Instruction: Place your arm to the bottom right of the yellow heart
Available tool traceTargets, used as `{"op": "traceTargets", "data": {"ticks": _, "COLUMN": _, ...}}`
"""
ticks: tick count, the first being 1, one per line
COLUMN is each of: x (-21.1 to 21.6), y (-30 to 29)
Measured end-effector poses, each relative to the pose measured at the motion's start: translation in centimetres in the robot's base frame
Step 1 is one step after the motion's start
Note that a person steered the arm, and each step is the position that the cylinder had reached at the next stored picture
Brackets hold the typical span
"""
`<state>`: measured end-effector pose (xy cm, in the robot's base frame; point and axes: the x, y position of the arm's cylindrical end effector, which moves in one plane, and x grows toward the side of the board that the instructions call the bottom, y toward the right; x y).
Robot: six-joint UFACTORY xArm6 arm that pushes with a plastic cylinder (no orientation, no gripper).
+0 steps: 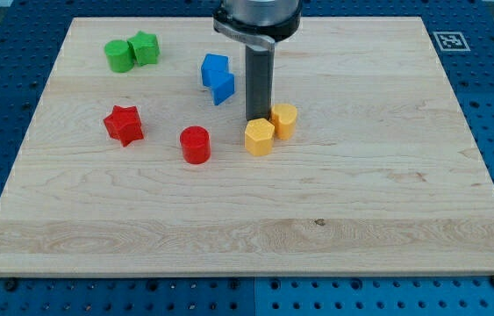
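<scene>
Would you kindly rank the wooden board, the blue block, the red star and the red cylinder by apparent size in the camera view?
1. Wooden board, by far.
2. Blue block.
3. Red star.
4. Red cylinder.
The last three look close; ranks 2 and 3 are unsure, since the blue block lies farther up the view.

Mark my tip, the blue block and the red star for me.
my tip (256, 119): camera view, the rod's very end.
blue block (218, 78): camera view, middle of its body.
red star (124, 124): camera view, its top face.
</scene>
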<state>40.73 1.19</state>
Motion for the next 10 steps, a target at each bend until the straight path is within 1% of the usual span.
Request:
{"op": "traceTargets", "data": {"ticks": 1, "x": -3.3, "y": 0.4}}
{"op": "traceTargets", "data": {"ticks": 2, "x": -4.7, "y": 6.9}}
{"op": "traceTargets", "data": {"ticks": 3, "x": -2.2, "y": 12.6}}
{"op": "traceTargets", "data": {"ticks": 4, "x": 1.1, "y": 12.9}}
{"op": "traceTargets", "data": {"ticks": 5, "x": 2.0, "y": 12.0}}
{"op": "traceTargets", "data": {"ticks": 6, "x": 2.0, "y": 9.6}}
{"op": "traceTargets", "data": {"ticks": 7, "x": 2.8, "y": 9.1}}
{"op": "traceTargets", "data": {"ticks": 8, "x": 4.9, "y": 9.4}}
{"op": "traceTargets", "data": {"ticks": 10, "x": 5.3, "y": 7.5}}
